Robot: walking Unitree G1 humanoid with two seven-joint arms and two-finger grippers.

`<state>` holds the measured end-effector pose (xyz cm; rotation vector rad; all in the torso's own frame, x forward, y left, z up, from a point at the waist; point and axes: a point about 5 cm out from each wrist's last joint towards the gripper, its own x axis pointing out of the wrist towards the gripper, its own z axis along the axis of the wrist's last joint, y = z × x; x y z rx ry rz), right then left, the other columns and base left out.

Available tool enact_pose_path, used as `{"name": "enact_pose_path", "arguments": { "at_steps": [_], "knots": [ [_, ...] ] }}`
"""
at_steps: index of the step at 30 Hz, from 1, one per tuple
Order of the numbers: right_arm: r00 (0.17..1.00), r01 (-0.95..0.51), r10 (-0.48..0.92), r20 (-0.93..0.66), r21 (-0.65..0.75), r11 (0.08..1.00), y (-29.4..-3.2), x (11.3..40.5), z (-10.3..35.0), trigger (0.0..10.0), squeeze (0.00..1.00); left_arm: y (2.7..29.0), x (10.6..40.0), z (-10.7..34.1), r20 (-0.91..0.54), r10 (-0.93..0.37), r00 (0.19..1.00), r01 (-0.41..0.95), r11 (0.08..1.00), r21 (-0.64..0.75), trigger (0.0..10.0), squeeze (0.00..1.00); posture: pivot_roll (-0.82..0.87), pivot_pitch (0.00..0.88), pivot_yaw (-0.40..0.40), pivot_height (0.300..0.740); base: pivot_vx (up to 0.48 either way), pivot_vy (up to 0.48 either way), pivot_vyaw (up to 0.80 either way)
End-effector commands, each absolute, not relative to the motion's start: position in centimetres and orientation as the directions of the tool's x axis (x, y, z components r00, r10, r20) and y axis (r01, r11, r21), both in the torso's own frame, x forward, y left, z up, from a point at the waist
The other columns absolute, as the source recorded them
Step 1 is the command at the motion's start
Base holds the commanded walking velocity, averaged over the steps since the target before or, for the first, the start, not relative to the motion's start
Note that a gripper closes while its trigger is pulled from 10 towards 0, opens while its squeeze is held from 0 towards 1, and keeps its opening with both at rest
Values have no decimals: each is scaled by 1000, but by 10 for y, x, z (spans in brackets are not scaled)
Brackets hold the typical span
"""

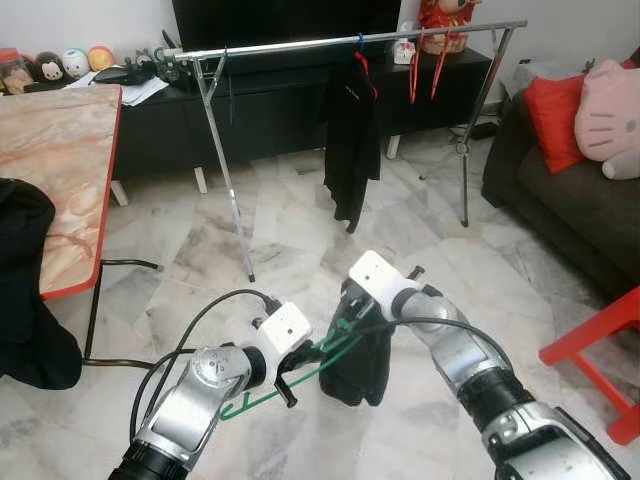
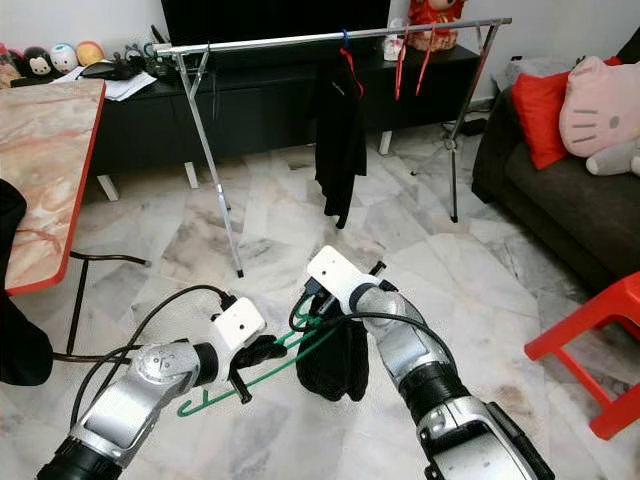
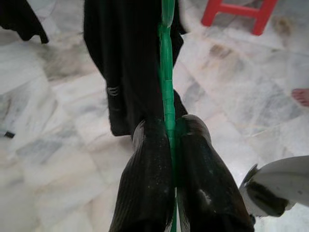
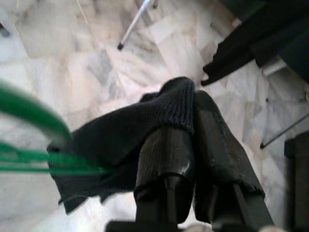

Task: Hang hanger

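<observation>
The clothes rack stands well ahead across the floor, one end of its rail bare. Between the arms hangs a dark garment — right gripper pinches its cloth, left gripper clamps the green hanger, seemingly to thread it in.

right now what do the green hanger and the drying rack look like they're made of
Green hanger: likely plastic, uniform green with a faint sheen, clamped in the left pincer. Drying rack: metal tubing by its look, shiny silver with bright reflections along the rail and legs.
</observation>
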<state>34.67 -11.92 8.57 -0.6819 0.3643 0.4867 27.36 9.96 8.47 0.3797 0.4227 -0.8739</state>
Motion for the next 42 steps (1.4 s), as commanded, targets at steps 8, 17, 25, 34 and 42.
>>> {"name": "enact_pose_path", "arguments": {
  "at_steps": [8,17,25,34,42],
  "knots": [
    [855,-487,226,-468,-569,663,-132,345,86,10000,0,115,275,86,-554,-592,586,785,585,204,10000,0,6,0,-61,740,0,0,0],
    [863,-466,202,-463,-576,672,-134,347,86,10000,0,121,278,91,-553,-570,608,769,594,234,10000,0,7,0,-62,740,0,0,0],
    [848,-489,201,-490,-581,651,-135,343,80,10000,0,119,286,102,-492,-561,666,730,625,276,10000,0,7,0,-62,740,0,0,0],
    [848,-489,201,-490,-581,651,-135,343,80,10000,0,119,286,102,-492,-561,666,730,625,276,10000,0,7,0,-62,740,0,0,0],
    [848,-489,201,-490,-581,651,-135,343,80,10000,0,119,286,102,-492,-561,666,730,625,276,10000,0,7,0,-62,740,0,0,0]
  ]
}}
